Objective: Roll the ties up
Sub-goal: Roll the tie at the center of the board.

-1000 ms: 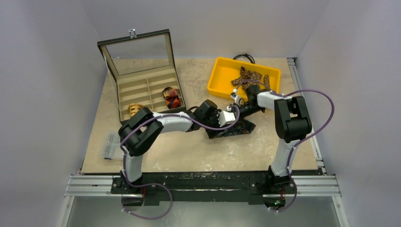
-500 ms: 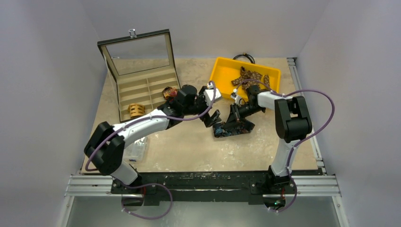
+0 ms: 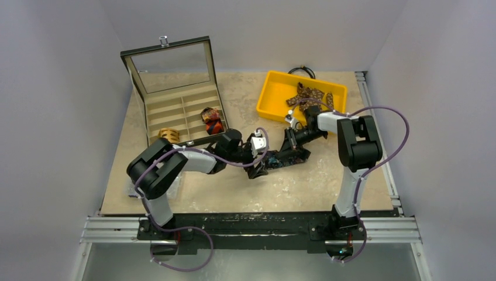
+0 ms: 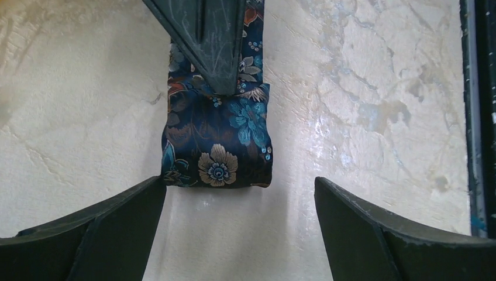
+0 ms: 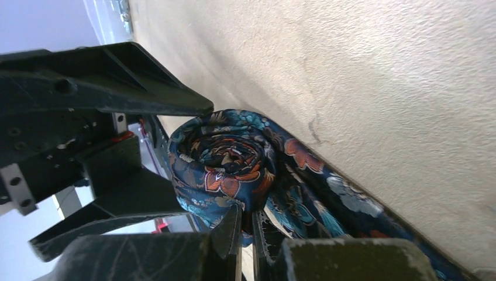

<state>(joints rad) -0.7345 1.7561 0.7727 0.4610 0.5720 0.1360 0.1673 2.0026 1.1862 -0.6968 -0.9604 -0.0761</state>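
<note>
A dark navy floral tie (image 3: 285, 158) lies mid-table, its near end rolled into a coil (image 4: 217, 149) (image 5: 225, 158). My right gripper (image 3: 289, 147) (image 5: 252, 231) is shut on the fabric right at the coil, and its fingers (image 4: 213, 41) press down on the strip. My left gripper (image 3: 257, 168) (image 4: 238, 202) stands open just in front of the coil; its left finger (image 4: 117, 228) almost touches the roll's corner, and nothing is between the jaws. A tan coil (image 3: 169, 135) and a red-orange coil (image 3: 212, 120) sit in the box. A brown dotted tie (image 3: 308, 93) lies in the yellow bin.
The open compartment box (image 3: 175, 108) with its raised glass lid stands at the back left. The yellow bin (image 3: 275, 88) is at the back right, with a black cable loop (image 3: 302, 71) behind it. A clear plastic piece (image 3: 133, 182) lies near the left edge.
The left gripper opened, swung up toward the box, then came back down in front of the coil. The right gripper stayed shut on the navy tie.
</note>
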